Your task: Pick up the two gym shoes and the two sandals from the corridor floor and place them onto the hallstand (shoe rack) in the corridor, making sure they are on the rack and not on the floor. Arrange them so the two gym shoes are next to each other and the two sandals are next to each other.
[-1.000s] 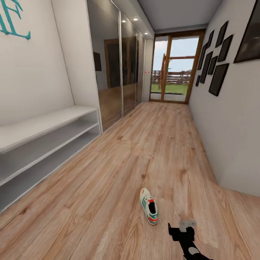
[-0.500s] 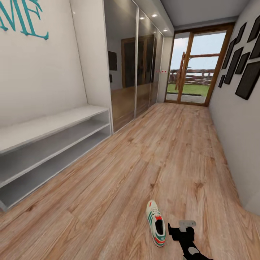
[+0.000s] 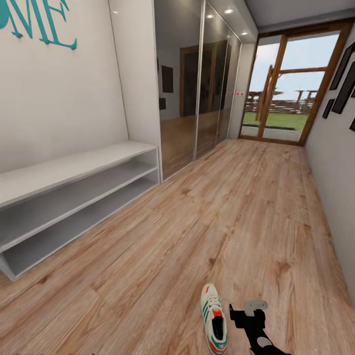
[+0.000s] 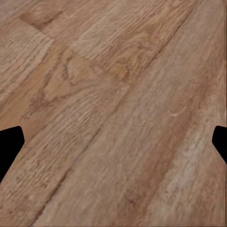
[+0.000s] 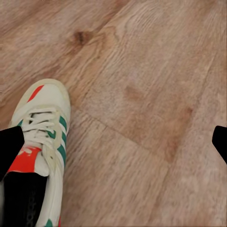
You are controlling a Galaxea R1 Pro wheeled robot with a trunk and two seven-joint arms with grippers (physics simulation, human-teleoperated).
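One gym shoe [image 3: 214,321], cream-white with green stripes and red-orange patches, lies on the corridor floor [image 3: 197,231] at the bottom of the head view. Its toe points away from me. My right gripper [image 3: 248,315] hangs just right of it, above the floor. In the right wrist view the gym shoe [image 5: 42,142] lies beside one finger, and the right gripper [image 5: 113,142] is open and holds nothing. My left gripper [image 4: 113,142] is open over bare planks. The sandals are out of view.
The low white hallstand [image 3: 74,197] with two open shelves stands along the left wall under teal letters [image 3: 39,22], with no wall shelf above it. Mirrored wardrobe doors [image 3: 197,88] follow it. A glass door [image 3: 291,88] ends the corridor. The right wall [image 3: 337,162] carries dark frames.
The whole head view has shifted, so the camera has moved. The gym shoe now sits lower in the picture and closer beside my right gripper. Both grippers stay open.
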